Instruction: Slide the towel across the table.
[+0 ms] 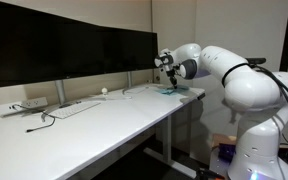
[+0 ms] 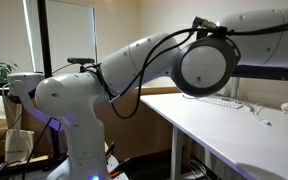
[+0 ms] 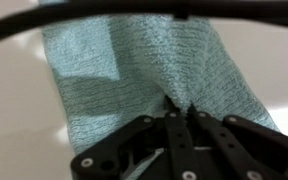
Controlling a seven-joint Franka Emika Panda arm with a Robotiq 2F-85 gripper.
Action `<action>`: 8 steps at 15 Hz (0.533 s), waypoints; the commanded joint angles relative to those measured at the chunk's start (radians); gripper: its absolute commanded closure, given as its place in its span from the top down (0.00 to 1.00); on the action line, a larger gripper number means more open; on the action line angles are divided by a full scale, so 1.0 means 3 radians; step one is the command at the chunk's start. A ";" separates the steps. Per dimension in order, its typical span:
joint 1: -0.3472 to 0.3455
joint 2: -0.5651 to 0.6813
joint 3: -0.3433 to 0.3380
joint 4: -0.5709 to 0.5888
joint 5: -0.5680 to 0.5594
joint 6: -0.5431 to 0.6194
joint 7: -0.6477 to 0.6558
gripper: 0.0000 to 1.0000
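Claw [image 3: 180, 108]: jaws closed tight, pinching a pucker of cloth near the towel's middle. Towel [image 3: 134, 60]: flat on the counter [image 3: 14, 110], long axis running straight away from the claw. In an exterior view the towel [image 1: 172, 90] lies at the counter end nearest the arm. Judgement: a slide must drag it along that surface.
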 commanded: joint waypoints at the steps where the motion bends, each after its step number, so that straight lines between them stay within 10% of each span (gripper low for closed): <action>1: 0.0067 0.0223 0.0068 0.0360 0.0027 -0.0173 0.0048 0.09; 8: 0.0417 0.0209 0.0181 0.0298 0.0038 -0.0349 -0.0135 0.09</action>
